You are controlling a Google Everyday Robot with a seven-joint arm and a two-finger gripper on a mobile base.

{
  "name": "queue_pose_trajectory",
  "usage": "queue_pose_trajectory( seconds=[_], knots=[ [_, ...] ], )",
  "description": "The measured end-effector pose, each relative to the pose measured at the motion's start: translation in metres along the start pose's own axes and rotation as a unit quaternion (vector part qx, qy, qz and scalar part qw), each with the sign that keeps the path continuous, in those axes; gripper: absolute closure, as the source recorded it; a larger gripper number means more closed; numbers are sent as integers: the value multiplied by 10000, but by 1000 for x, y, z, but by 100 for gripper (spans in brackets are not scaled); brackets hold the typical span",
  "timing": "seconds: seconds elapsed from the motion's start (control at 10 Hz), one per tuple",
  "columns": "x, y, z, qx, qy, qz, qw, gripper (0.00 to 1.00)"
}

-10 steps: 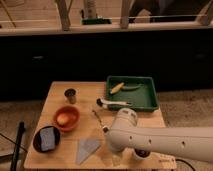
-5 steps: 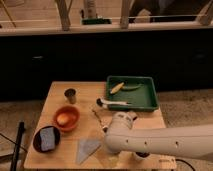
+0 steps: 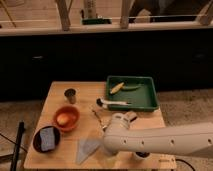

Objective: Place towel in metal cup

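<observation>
The towel (image 3: pixel 88 149), a flat pale grey-blue cloth, lies on the wooden table (image 3: pixel 85 90) near its front edge. The metal cup (image 3: pixel 70 95) stands upright at the table's back left, apart from the towel. My white arm (image 3: pixel 165 140) reaches in from the right across the table's front. My gripper (image 3: pixel 108 148) is at the arm's end, low over the table just right of the towel, mostly hidden by the wrist.
An orange bowl (image 3: pixel 66 118) holding a pale object sits left of centre. A dark bowl with a blue-grey sponge (image 3: pixel 46 139) is at front left. A green tray (image 3: pixel 132 92) with a banana stands at back right, a brush (image 3: pixel 112 103) beside it. A white cup (image 3: pixel 140 156) peeks out under the arm.
My arm has shifted slightly left and down, toward the towel's right edge. The towel and the cup have not moved.
</observation>
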Motion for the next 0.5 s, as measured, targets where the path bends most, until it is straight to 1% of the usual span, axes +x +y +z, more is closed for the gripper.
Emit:
queue_pose_trajectory(
  seconds=[0.3, 0.5],
  knots=[
    [-13, -6, 11, -165, -132, -321, 9993, 20],
    [-20, -10, 20, -262, -190, -472, 9984, 20]
  ],
)
